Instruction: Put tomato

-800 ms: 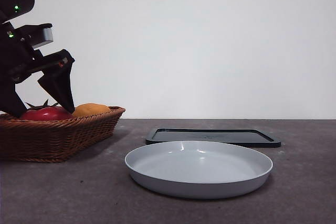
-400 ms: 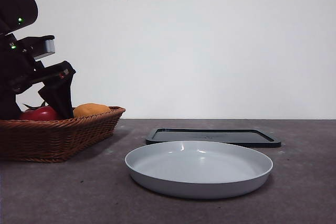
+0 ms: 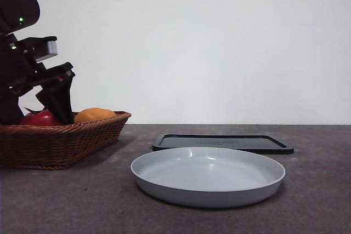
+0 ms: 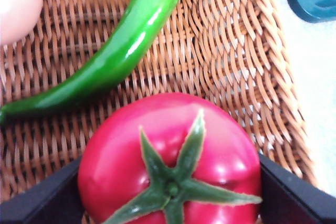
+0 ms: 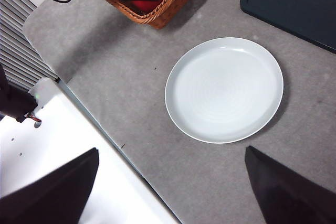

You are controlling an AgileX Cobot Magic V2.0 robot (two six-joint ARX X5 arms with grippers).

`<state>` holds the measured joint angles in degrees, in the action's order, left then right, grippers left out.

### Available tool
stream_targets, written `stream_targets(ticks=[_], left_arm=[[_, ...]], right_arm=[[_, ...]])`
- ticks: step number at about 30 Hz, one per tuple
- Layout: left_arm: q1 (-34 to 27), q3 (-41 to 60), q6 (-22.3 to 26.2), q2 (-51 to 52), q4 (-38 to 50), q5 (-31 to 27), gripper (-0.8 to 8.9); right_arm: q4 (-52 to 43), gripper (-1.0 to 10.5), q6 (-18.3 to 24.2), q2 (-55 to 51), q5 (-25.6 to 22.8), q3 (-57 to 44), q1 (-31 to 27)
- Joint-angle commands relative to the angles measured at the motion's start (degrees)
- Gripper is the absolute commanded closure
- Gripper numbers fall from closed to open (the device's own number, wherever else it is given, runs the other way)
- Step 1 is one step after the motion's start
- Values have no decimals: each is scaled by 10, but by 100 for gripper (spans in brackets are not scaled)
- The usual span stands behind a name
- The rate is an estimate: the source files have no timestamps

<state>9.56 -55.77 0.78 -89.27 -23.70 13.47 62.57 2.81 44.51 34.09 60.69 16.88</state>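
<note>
In the front view, the left gripper is down inside the wicker basket. Its dark fingers stand on either side of the tomato, with an orange-yellow fruit just outside one finger. A grey plate and a dark tray sit on the table, well apart from the fingers.

In the left wrist view, the tomato fills the gap between the fingers, which flank its widest part; whether they already press on it cannot be told. A green chili pepper lies beyond the fingertips. The glossy skin looks slippery and the round body could roll, so a grip across the middle, below the stem, seems safest.

In the right wrist view, the right gripper hangs high with its fingers spread apart and empty.
</note>
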Motion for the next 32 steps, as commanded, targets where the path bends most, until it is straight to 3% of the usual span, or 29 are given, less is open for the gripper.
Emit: stream_targets(ticks=[1,9,15,22,32], left_arm=[[4,-40,-3,17,-17,13,515],[61,-117,-4,71,-87,47,514],[166,-130,3,82,-88,47,514],[280,-130,18,34,-38,3,511],[353,-130,33,-78,31,-33,511]], right_arm=[[-4,503,6,4,0,9,3],[-4,503,6,4,0,9,3],[-4,503,6,4,0,9,3],[-4,503,6,4,0,9,3],[-4,503,6,4,-1,9,3]])
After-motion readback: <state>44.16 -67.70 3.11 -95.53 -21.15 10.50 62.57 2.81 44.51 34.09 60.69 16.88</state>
